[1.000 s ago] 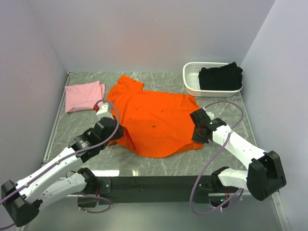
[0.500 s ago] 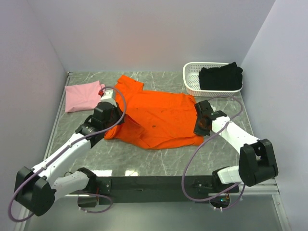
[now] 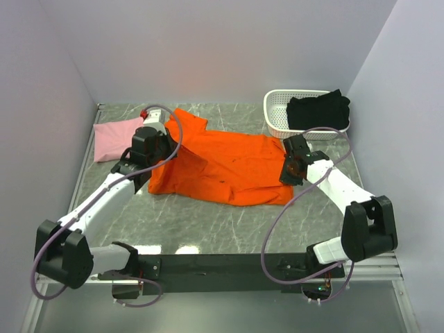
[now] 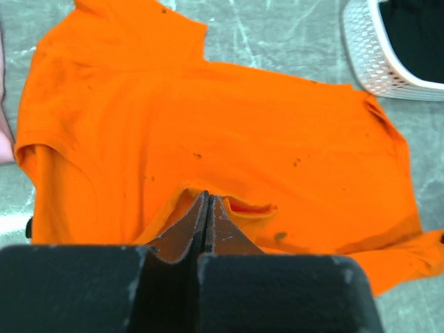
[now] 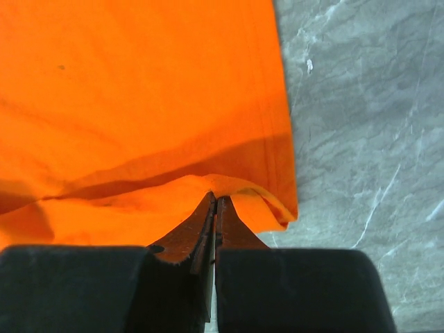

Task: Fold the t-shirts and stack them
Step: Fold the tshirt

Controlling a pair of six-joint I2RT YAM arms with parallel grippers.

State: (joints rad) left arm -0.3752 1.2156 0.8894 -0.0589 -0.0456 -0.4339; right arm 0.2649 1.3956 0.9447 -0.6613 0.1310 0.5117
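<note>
Inventory of what I hold and what lies around me:

1. Orange t-shirt [image 3: 229,166]. It lies across the middle of the grey marbled table [image 3: 208,222], and I hold it at two points along its near side. The far part rests flat, with one sleeve reaching toward the back wall.

2. My left gripper [image 4: 207,198]. It sits at the shirt's left side. Its fingers [image 4: 184,232] are pressed together on a small ridge of orange cloth, which puckers up around the tips (a reddish inner fold shows just to the right of them). The rest of the shirt lies spread out beyond.

3. My right gripper [image 5: 214,201]. It sits at the shirt's right side. Its fingers [image 5: 187,239] are closed tight on a fold of the same orange cloth near the hemmed edge. Bare marble shows just to the right of that edge.

4. Pink t-shirt [image 3: 114,137]. It lies folded at the table's far left. Its right edge runs under my left wrist in the top view.

5. Black t-shirt [image 3: 318,111]. It is bunched in the white slotted basket [image 3: 276,118] at the far right corner, and part of it hangs over the basket's right rim.
</note>
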